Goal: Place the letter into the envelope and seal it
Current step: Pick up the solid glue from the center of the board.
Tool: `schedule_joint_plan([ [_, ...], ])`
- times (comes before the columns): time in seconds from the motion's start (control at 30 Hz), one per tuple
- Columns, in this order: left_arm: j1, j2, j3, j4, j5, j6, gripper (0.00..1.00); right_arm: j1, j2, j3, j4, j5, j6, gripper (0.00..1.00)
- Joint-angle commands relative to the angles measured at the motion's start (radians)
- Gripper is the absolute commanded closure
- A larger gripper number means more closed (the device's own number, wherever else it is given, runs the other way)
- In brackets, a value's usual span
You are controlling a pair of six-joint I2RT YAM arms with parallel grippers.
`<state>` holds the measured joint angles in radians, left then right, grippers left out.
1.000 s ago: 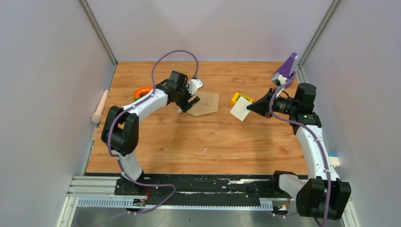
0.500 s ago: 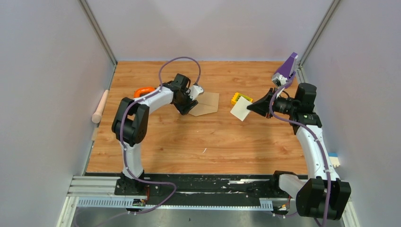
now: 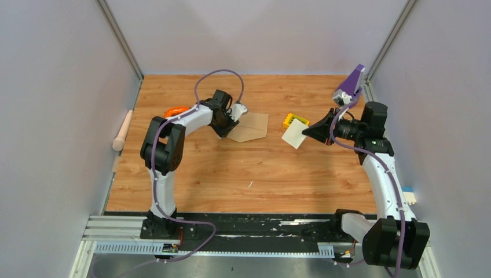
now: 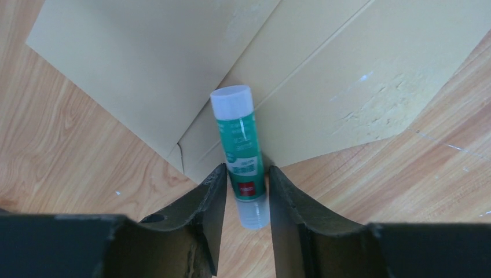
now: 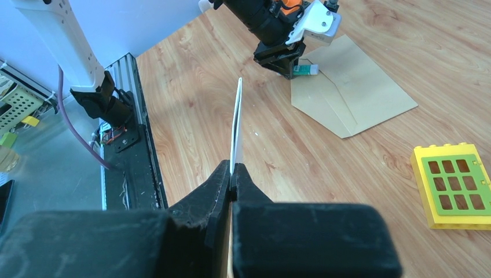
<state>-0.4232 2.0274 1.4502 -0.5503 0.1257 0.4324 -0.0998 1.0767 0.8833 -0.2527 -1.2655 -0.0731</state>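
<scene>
The tan envelope [image 3: 253, 127] [image 4: 347, 75] [image 5: 354, 98] lies flat on the wooden table with its pointed flap spread out. A green glue stick [image 4: 239, 153] [image 5: 305, 70] lies across its edge. My left gripper [image 3: 228, 128] [image 4: 247, 180] is down at the table, its open jaws closely flanking the stick's lower end with a thin gap still showing on the left side. My right gripper [image 3: 307, 132] [image 5: 232, 171] is shut on the white letter [image 3: 295, 134] [image 5: 236, 124], holding it in the air to the right of the envelope, edge-on in the right wrist view.
A yellow block with a green grid [image 3: 288, 120] [image 5: 454, 185] sits just behind the letter. An orange ring-like object [image 3: 173, 110] lies behind the left arm. A wooden roller [image 3: 122, 131] rests off the table's left edge. A purple piece [image 3: 351, 85] stands at the back right.
My left arm reached in and lowered onto the envelope's left edge, and its jaws narrowed around the glue stick. The right arm and the letter stayed still.
</scene>
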Motion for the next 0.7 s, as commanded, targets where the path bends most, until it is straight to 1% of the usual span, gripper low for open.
schedule_joint_plan([
  [0.0, 0.009, 0.011, 0.036, 0.007, -0.013, -0.014, 0.63, -0.005, -0.003, -0.001, -0.010, -0.031, -0.022, 1.00],
  [0.03, 0.011, 0.011, 0.034, 0.006, -0.017, -0.014, 0.68, -0.005, -0.003, -0.001, -0.010, -0.031, -0.022, 1.00],
  [0.07, 0.012, 0.010, 0.034, 0.004, -0.019, -0.015, 0.71, -0.005, -0.003, -0.001, -0.010, -0.032, -0.022, 1.00],
  [0.1, 0.015, 0.008, 0.035, 0.000, -0.019, -0.018, 0.76, -0.005, -0.003, -0.001, -0.010, -0.032, -0.022, 1.00],
  [0.17, 0.021, -0.003, 0.034, -0.006, -0.013, -0.024, 0.80, -0.005, -0.003, -0.001, -0.010, -0.032, -0.022, 1.00],
  [0.23, 0.026, -0.024, 0.029, -0.008, -0.012, -0.030, 0.82, -0.006, -0.003, -0.002, -0.010, -0.032, -0.022, 1.00],
  [0.37, 0.044, -0.079, 0.018, -0.008, -0.041, -0.043, 0.83, -0.006, -0.004, -0.002, -0.010, -0.035, -0.022, 1.00],
  [0.53, 0.114, -0.132, 0.011, 0.003, -0.086, -0.077, 0.83, -0.005, -0.004, -0.002, -0.011, -0.039, -0.024, 1.00],
  [0.67, 0.165, -0.133, 0.002, 0.028, -0.102, -0.112, 0.83, -0.005, -0.002, -0.002, -0.013, -0.043, -0.024, 1.00],
])
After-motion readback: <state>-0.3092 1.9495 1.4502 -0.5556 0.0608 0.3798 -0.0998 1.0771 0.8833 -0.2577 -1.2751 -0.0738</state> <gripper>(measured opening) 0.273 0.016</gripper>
